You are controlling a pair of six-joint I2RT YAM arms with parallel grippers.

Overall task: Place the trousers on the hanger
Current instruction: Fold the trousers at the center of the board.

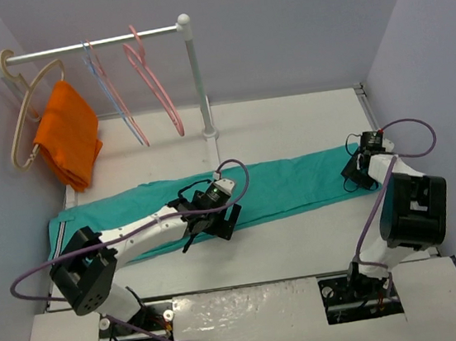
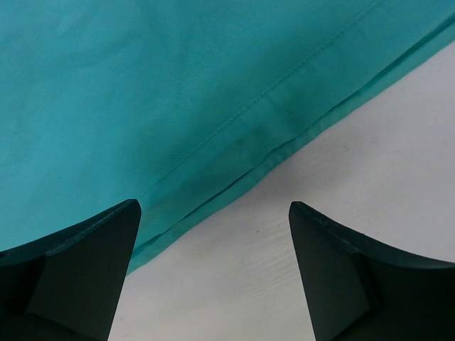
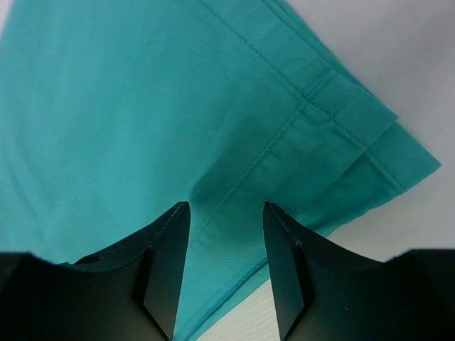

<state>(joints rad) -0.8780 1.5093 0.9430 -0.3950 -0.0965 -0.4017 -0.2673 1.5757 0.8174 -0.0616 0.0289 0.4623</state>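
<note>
The teal trousers (image 1: pixel 280 185) lie flat across the table, waistband at the left and leg hems at the right. The salmon-pink hanger (image 1: pixel 156 84) hangs on the rail at the back. My left gripper (image 1: pixel 210 227) is open and empty at the trousers' near edge, mid-length. In the left wrist view its fingers (image 2: pixel 106 263) straddle the seamed edge (image 2: pixel 213 142). My right gripper (image 1: pixel 352 173) is open over the leg hems. In the right wrist view (image 3: pixel 226 209) its jaws stand low on either side of the stitched hem fabric (image 3: pixel 234 106).
A white rail on a post (image 1: pixel 199 82) stands at the back. It also holds a pale blue hanger (image 1: pixel 114 93) and a thick beige hanger (image 1: pixel 20 121) with an orange cloth (image 1: pixel 67 136). Grey walls close in the left, back and right sides.
</note>
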